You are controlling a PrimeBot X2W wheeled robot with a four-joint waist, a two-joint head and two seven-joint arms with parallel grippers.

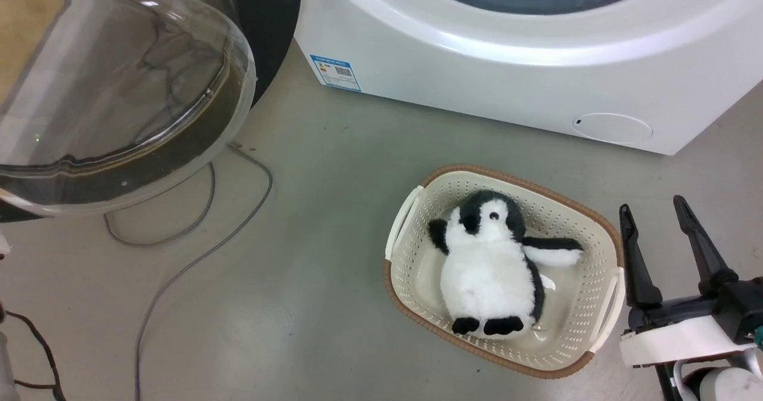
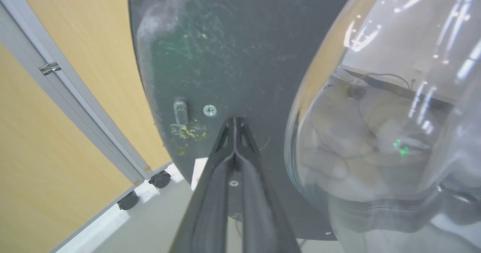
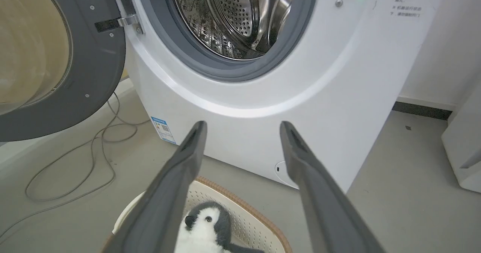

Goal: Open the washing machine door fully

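Grey floor (image 1: pixel 334 222) spreads before the white washing machine (image 1: pixel 489 49), whose steel drum (image 3: pixel 240 16) is uncovered. The washing machine door (image 3: pixel 97 72) stands wide open at the left side, its inner face toward the robot. The left gripper (image 2: pixel 233 124), fingers together and holding nothing, points at the dark ring just beside the glass bowl (image 2: pixel 375 125); whether the tips touch it I cannot surely tell. The right gripper (image 1: pixel 651 205) hangs with fingers apart beside the basket (image 1: pixel 477 173). I judge the last step is in hand: a gentle outward push until the hinge stops.
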